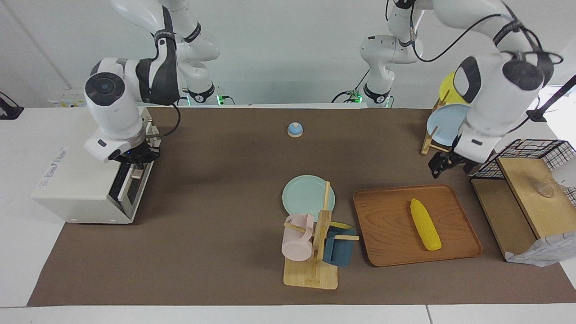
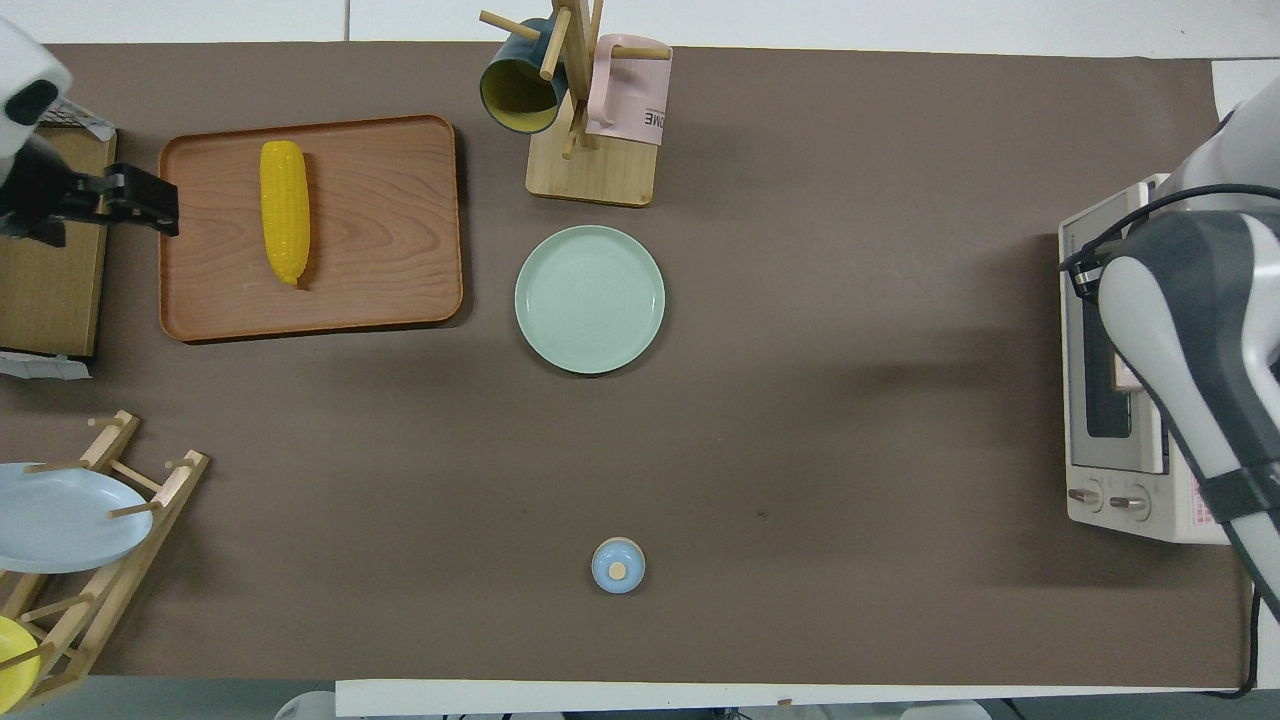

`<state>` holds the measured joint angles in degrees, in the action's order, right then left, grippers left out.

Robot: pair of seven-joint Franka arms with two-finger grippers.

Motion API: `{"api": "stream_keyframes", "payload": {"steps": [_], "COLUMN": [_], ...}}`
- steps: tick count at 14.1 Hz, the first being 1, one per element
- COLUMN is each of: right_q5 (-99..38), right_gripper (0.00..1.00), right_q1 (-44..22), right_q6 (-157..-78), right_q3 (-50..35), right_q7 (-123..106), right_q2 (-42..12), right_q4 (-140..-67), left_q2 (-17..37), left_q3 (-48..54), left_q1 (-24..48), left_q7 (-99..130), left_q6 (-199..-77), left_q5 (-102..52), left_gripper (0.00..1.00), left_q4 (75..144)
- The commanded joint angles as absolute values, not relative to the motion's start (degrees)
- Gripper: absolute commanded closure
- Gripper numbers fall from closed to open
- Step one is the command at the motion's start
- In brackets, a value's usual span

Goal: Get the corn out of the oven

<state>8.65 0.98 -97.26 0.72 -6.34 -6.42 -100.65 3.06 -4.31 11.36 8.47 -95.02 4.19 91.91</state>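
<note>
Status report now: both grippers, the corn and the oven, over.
Right gripper at the oven door. Left gripper empty, above tray edge. Corn lies on tray, out of oven. Nothing in the way.

Both arms bent low — left tool (image 1: 443, 164) (image 2: 140, 200) raised.

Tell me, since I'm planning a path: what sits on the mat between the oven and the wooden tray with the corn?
The green plate, the mug rack with two mugs and a small blue object lie between the oven and the tray; the overhead view shows it.
</note>
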Motion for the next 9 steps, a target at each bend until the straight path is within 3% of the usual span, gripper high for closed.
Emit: {"api": "stream_keyframes", "payload": {"steps": [1,2,3,6,9], "right_q5": [3.18,2.73,2.55,2.55,2.72], "right_gripper": [0.34,0.07,0.00,0.00,0.00], "right_q1": [1.93,1.93,1.85,1.58,2.63], "right_q6": [-87.92,-85.19,-83.77,-78.32,-78.66], "right_q3": [0.44,0.44,0.44,0.18,0.44], "right_q7": [-7.29,-7.29,-7.29,-7.21,-7.73], "right_q2": [-7.21,-6.95,-6.33,-6.24,-4.84], "right_q4": [-90.65,-87.66,-85.63,-80.43,-82.86], "left_q2": [-2.09,-2.54,-2.81,-2.81,-2.99], "left_q3": [-4.13,-4.13,-4.04,-4.13,-4.22], "left_q1": [10.90,10.99,10.99,10.99,10.99], "left_q7": [7.04,7.03,6.86,3.88,3.60], "left_q6": [-88.36,-87.29,-87.19,-87.36,-86.75], "left_q5": [3.08,3.08,2.99,1.77,1.41], "left_gripper": [0.00,0.00,0.00,0.00,0.00], "left_q4": [92.81,92.81,92.90,92.73,92.64]}}
